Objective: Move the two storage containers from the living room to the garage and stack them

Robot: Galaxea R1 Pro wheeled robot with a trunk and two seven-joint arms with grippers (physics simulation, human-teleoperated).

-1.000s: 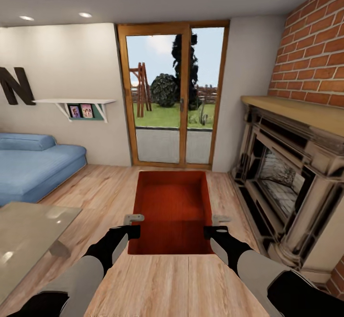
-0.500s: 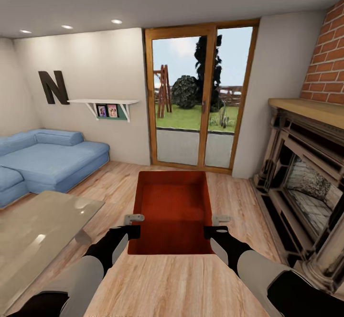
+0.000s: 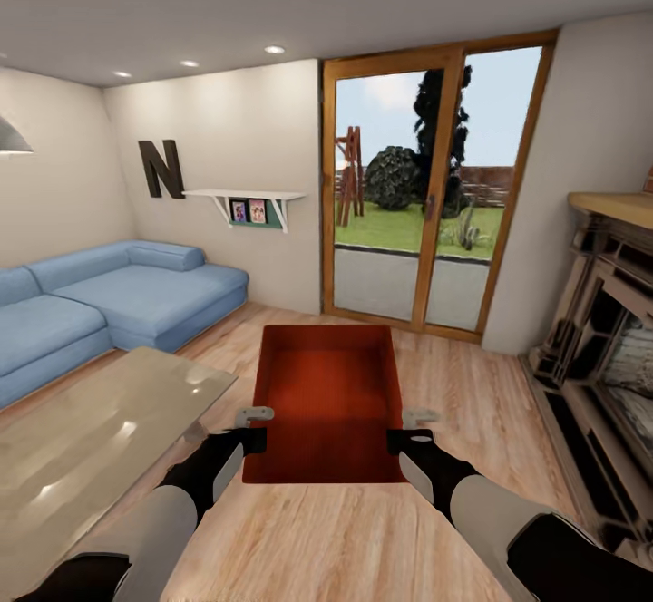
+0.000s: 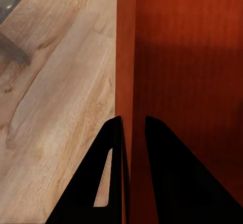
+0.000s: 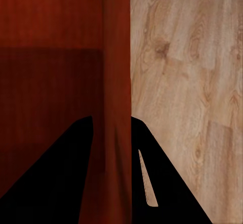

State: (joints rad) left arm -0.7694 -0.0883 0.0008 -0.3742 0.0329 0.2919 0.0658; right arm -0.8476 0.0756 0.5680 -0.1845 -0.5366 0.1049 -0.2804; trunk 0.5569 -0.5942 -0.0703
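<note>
From the head view, the storage container [image 3: 328,398] rides level between both arms above the living room's plank floor [image 3: 472,402], carried two-handed for balance. Left wrist: left end effector [image 4: 132,133] pinches its thin wall. Right wrist: right end effector [image 5: 111,130] clamps the opposite wall.

- A white wall shelf [image 3: 243,196] holds two small framed photos [image 3: 248,211].
- A dark letter N [image 3: 160,169] hangs on the cream wall.
- A wood-framed glass door [image 3: 432,194] shows a garden.
- A glass coffee table [image 3: 91,439] stands near the left edge.
</note>
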